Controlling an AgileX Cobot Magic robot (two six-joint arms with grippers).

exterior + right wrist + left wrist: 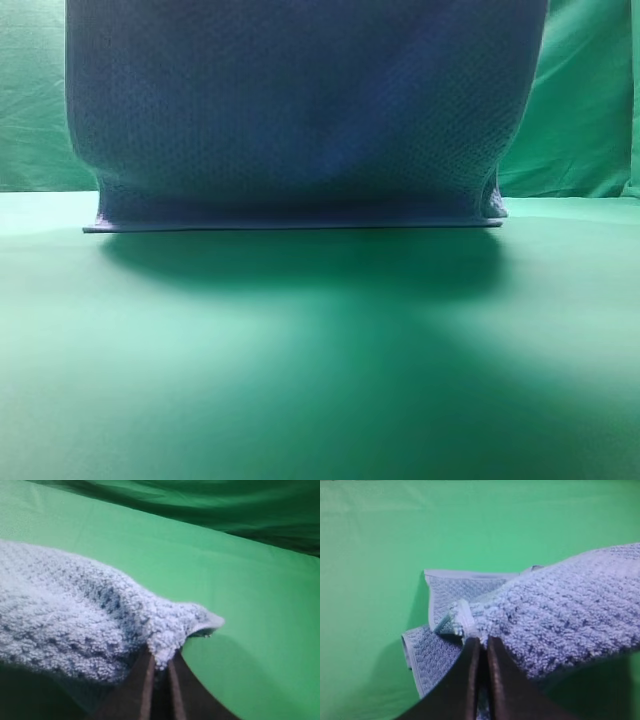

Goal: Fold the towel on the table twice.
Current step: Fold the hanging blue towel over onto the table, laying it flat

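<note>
The blue-grey waffle-weave towel [300, 110] hangs lifted and fills the upper half of the exterior high view, its lower fold resting on the green table [320, 380]. Neither gripper shows in that view. In the left wrist view my left gripper [482, 642] is shut on a towel [560, 615] corner, with the pale edge trim bunched just above the dark fingers [465, 680]. Seen from the right wrist, my right gripper [160, 657] is likewise shut on the towel [75, 615] at its other corner, cloth draping to the left.
A wrinkled green cloth backdrop [590, 110] hangs behind the table. Bare green tabletop [370, 580] lies under and around both grippers, and a dark shadow [300, 265] falls in front of the towel.
</note>
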